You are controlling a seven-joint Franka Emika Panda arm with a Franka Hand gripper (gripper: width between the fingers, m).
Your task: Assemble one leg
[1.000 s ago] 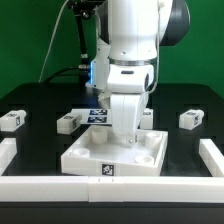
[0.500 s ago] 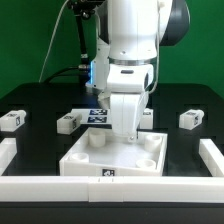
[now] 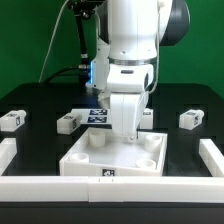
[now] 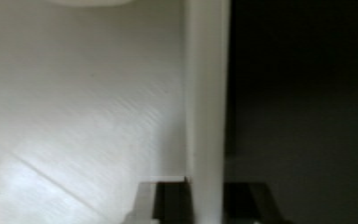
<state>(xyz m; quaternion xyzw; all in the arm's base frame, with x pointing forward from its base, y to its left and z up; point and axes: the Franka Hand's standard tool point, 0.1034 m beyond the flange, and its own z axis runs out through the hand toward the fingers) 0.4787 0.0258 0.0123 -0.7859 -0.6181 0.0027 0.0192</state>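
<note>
Nothing is shifting since half a second ago: the arm is staying planted over the tray-like part, and every loose part is keeping its place.

At the exterior view's left, the leftmost leg is lying on the black worktop, well apart from the arm. To its right the second leg is sitting near the tray-like part's far left corner, with its tag facing the camera. Just beside that leg, farther back, the marker board is lying flat, partly covered by the arm.

In the middle, the arm is reaching down into the tray-like part, which is resting at the near side of the worktop just behind the white border rail. In the wrist view, the gripper is showing two dark fingertips standing either side of an upright white strip. I cannot tell whether they are pressing it or merely flanking it.

Just right of the arm, a partly hidden leg is peeking out. At the exterior view's right, the rightmost leg is lying alone, well apart from the tray-like part.
</note>
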